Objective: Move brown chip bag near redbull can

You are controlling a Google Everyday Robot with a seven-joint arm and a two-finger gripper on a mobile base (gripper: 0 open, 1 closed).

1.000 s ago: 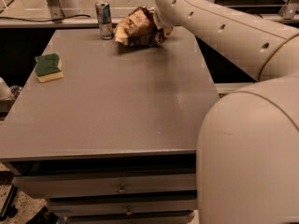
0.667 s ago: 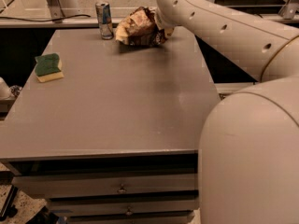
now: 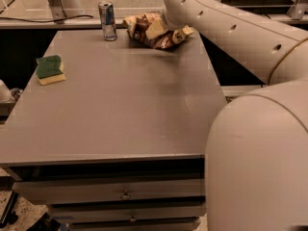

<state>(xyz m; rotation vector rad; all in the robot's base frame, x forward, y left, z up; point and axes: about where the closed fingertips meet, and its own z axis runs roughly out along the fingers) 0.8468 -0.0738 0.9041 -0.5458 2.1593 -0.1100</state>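
The brown chip bag (image 3: pixel 153 32), crinkled with pale yellow ends, lies on the grey table (image 3: pixel 125 105) at its far edge. The redbull can (image 3: pixel 107 20), blue and silver, stands upright just left of the bag with a small gap between them. My gripper (image 3: pixel 167 27) is at the bag's right part, at the end of the white arm (image 3: pixel 231 32) that reaches in from the right. The arm's wrist hides most of the gripper.
A green-and-yellow sponge (image 3: pixel 49 70) lies near the table's left edge. The arm's large white body (image 3: pixel 260 158) fills the lower right. Drawers (image 3: pixel 125 194) run below the table's front edge. Part of another white arm (image 3: pixel 55 1) stands behind the far left corner.
The bag now lies a little flatter and reaches further right, with a pale end showing past the wrist. The can, the sponge and the arm have hardly moved.
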